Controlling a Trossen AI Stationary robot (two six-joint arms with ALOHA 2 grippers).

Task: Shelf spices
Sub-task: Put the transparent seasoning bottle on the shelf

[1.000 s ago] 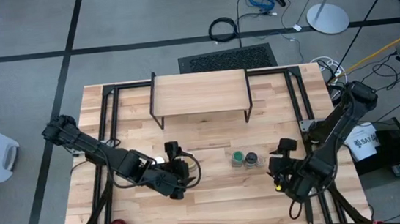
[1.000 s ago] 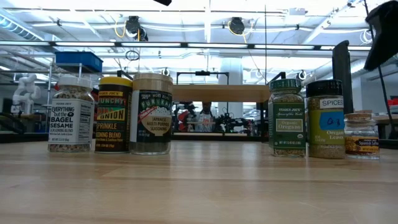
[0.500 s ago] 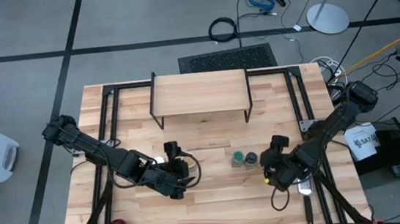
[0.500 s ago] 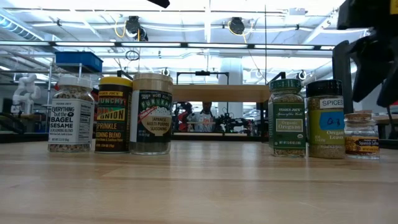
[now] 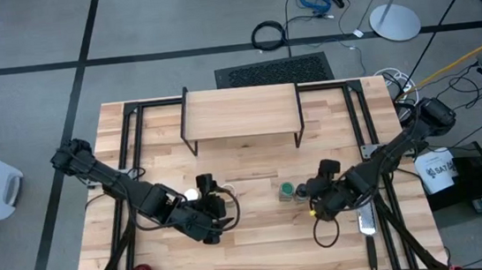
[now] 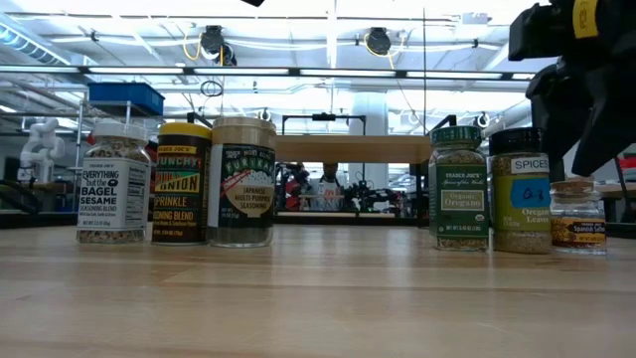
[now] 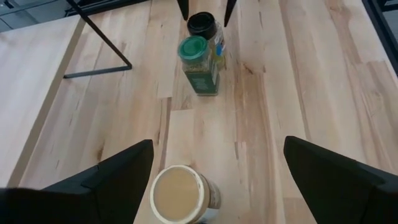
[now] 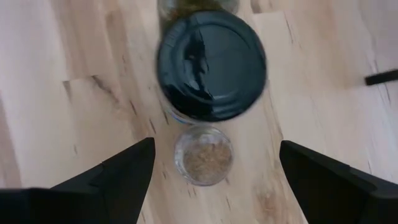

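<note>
The tabletop [image 5: 253,165] is seen from above, with the shelf [image 5: 241,113] at its far side, well beyond both hands. No jar has been put on the shelf yet.

The right hand [image 5: 315,197] is held over the jars on its side, with its fingers wide apart and nothing between them. In its own wrist view, the dark-lidded jar [image 8: 211,65] is straight below and a bit ahead of the open fingers, and a tiny cork-stoppered jar [image 8: 203,155] sits closer in, between the two fingers. Both jars stand upright, so they would be gripped from the sides. The green-lidded jar [image 5: 288,189] stands just past the dark one, touching it or nearly so. This hand is judged to be the nearer one for that group.

The left hand [image 5: 209,211] is over the other group, also spread wide and empty. The tan-lidded jar [image 7: 178,194] stands upright between its fingers.

From above, some of the jars are hidden under the two arms. In the low view, the right hand is cut off at the edge, and the left hand is not shown there.
</note>
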